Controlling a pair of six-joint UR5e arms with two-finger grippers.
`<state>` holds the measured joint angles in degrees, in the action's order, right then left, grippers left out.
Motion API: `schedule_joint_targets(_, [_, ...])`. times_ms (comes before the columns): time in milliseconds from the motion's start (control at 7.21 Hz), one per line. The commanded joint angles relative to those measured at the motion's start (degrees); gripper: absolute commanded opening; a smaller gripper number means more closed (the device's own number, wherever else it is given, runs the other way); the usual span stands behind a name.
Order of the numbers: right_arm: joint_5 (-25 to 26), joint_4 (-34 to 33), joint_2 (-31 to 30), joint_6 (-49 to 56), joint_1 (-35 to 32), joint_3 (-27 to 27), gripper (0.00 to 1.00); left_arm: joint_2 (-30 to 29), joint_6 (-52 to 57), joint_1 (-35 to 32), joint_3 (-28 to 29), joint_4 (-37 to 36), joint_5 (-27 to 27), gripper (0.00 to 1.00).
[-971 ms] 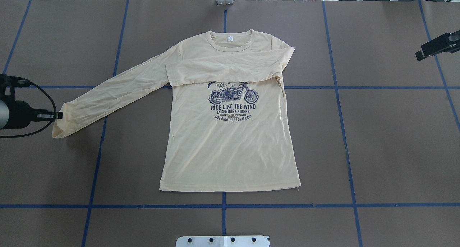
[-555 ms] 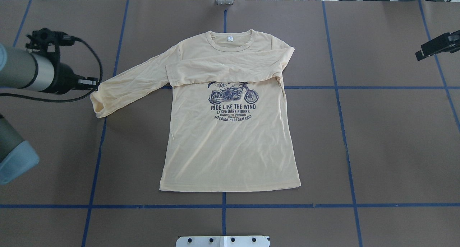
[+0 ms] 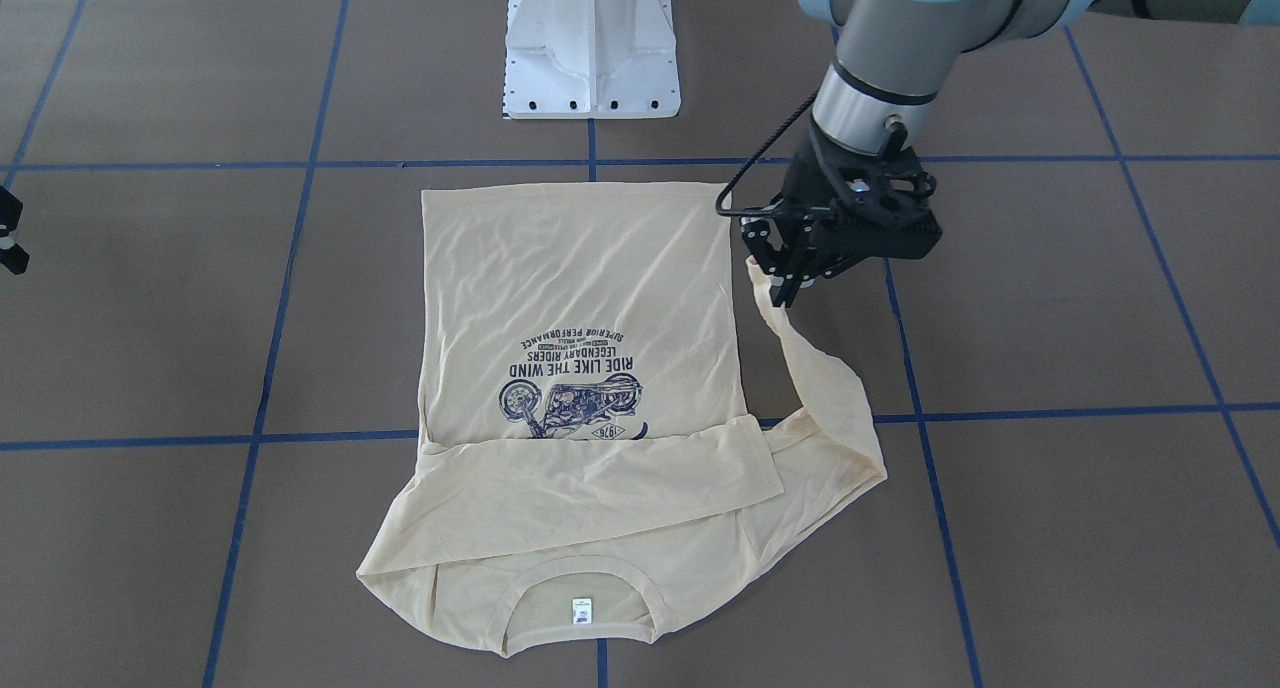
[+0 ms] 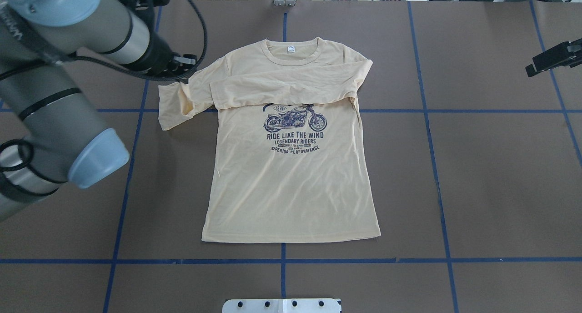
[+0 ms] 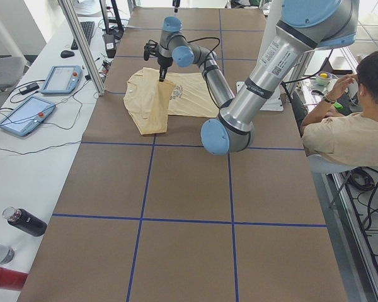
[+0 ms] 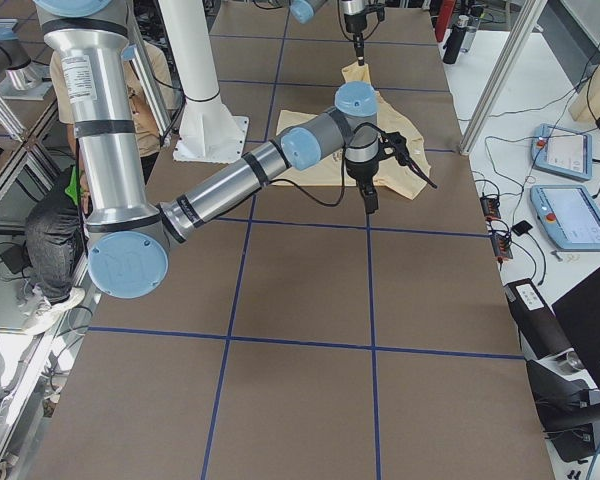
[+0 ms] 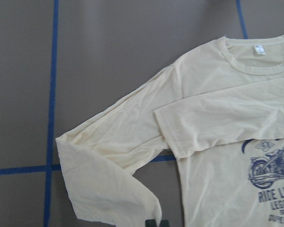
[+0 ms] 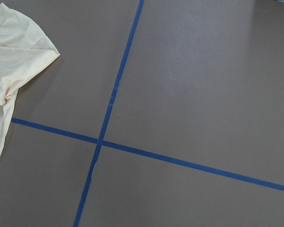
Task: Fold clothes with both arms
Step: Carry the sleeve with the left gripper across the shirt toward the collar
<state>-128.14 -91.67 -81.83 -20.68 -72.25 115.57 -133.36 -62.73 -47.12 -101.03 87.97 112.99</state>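
The pale yellow long-sleeved T-shirt [image 4: 291,185] lies flat, print up, on the brown table, neck label at the far side. One sleeve [image 4: 282,88] is folded across the chest. My left gripper [image 4: 185,74] is shut on the cuff of the other sleeve [image 4: 175,103] and holds it lifted beside the shirt's shoulder, so the sleeve doubles back on itself. The front view shows this grip [image 3: 785,290] with the sleeve [image 3: 830,388] hanging below. My right gripper [image 4: 552,58] is off at the table's right edge, away from the shirt [image 8: 9,56]; I cannot tell if it is open.
The white pedestal base [image 3: 592,43] stands at the robot's side of the table. Blue tape lines [image 4: 436,167] grid the brown table cover. A seated person [image 5: 346,126], tablets [image 5: 25,113] and bottles [image 5: 25,221] are beside the table.
My left arm has swung in from the table's left edge toward the shirt's shoulder, carrying the sleeve cuff with it. The stretched-out sleeve is now doubled over. The right gripper has not moved.
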Motion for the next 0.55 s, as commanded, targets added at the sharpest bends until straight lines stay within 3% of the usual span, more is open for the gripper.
schedule_joint_targets(0, [0.0, 0.0, 0.0, -0.07, 0.0, 0.0, 1.0, -15.02, -3.71, 0.19, 15.79, 0.27, 0.3, 0.0])
schedule_joint_targets(416, [0.0, 0.0, 0.0, -0.07, 0.0, 0.0, 1.0, -27.19, -11.16, 1.06, 36.71, 11.56, 0.13, 0.0])
